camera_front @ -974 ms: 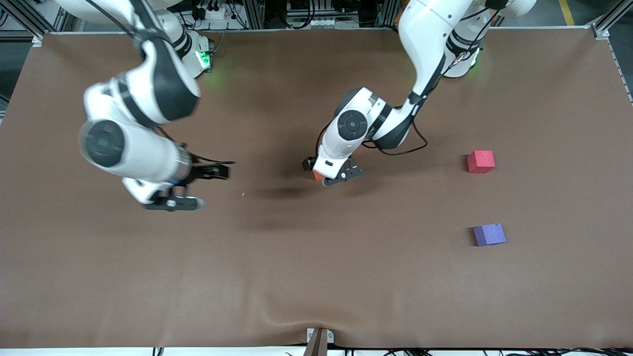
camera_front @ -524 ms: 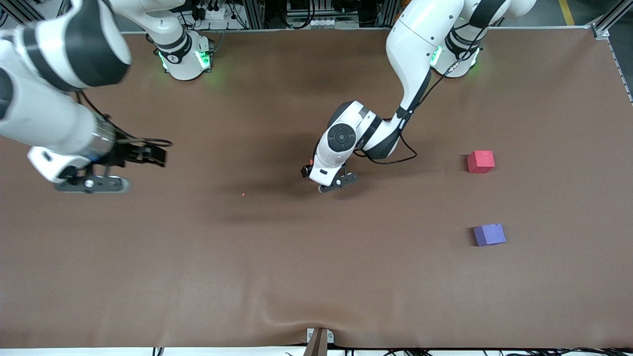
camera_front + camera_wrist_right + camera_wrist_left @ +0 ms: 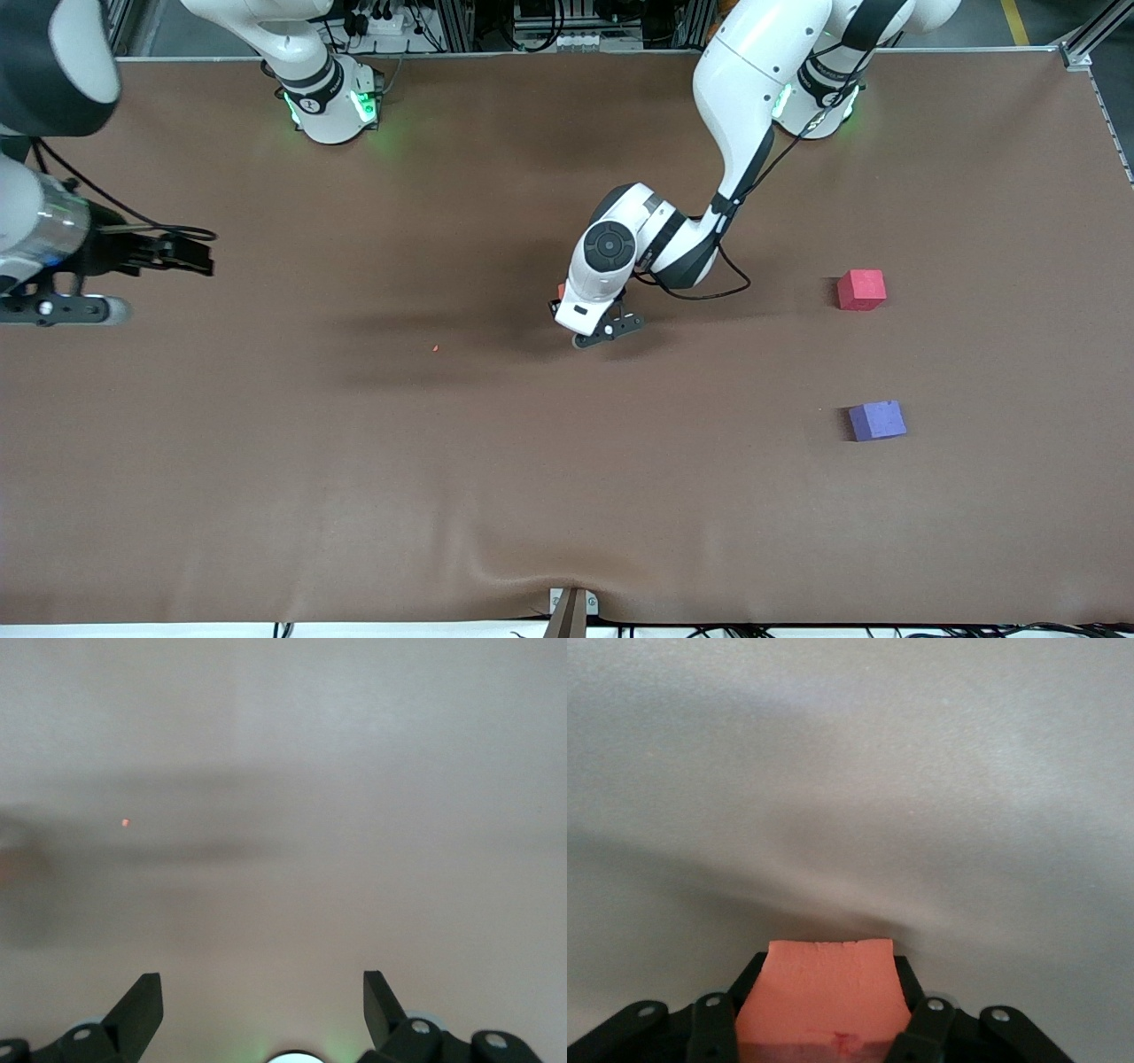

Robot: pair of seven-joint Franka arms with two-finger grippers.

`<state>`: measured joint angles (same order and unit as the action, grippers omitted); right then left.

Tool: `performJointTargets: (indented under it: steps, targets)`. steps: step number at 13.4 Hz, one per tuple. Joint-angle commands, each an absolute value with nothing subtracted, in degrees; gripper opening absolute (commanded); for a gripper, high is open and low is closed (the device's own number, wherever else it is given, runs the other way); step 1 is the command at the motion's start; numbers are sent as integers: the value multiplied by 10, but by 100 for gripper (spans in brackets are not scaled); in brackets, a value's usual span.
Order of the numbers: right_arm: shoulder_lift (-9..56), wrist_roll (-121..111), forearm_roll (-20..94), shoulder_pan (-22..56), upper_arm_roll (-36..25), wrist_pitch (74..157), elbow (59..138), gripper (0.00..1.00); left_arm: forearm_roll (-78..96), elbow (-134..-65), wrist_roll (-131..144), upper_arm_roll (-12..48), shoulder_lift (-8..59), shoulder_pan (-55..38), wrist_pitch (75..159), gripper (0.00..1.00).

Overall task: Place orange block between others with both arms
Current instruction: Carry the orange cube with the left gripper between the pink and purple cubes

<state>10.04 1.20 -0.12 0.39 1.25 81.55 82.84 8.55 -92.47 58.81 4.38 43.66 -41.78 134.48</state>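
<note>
The orange block (image 3: pixel 824 997) sits between the fingers of my left gripper (image 3: pixel 827 967), which is shut on it. In the front view that gripper (image 3: pixel 572 307) is low over the middle of the table, and only a sliver of the orange block (image 3: pixel 561 290) shows beside the wrist. The others lie toward the left arm's end: a red-pink cube (image 3: pixel 861 289) and, nearer the front camera, a purple-blue cube (image 3: pixel 877 420), with a bare gap between them. My right gripper (image 3: pixel 199 257) hangs open at the right arm's end, with nothing between its fingers (image 3: pixel 142 1005).
A tiny orange crumb (image 3: pixel 435 348) lies on the brown cloth (image 3: pixel 567 496) between the two arms. A wrinkle and a clamp (image 3: pixel 571 611) mark the front edge. The arm bases (image 3: pixel 332 106) glow green along the back edge.
My left gripper has shut on the orange block. The right arm has swung away from the middle toward its own end of the table, still open.
</note>
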Motion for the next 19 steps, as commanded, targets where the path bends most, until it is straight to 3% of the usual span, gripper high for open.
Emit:
performJointTargets:
  steps: [1,8,11,15,19]
  targets:
    - [84,-13,-10,-4,4,792,837,100,64,-919,602,33,426,-405,1304,0]
    - [91,-12,8,-8,-20,781,810,100,-6,-929,414,16,389,-187,1240,0]
    - [91,-13,36,-20,-20,785,810,100,-9,-994,270,18,332,-113,1230,0]
    - [91,-16,31,-18,-20,788,810,100,-9,-1055,162,19,289,-62,1230,0]
    - [92,-16,30,-18,-20,815,810,100,-9,-1069,51,21,286,-2,1230,0]
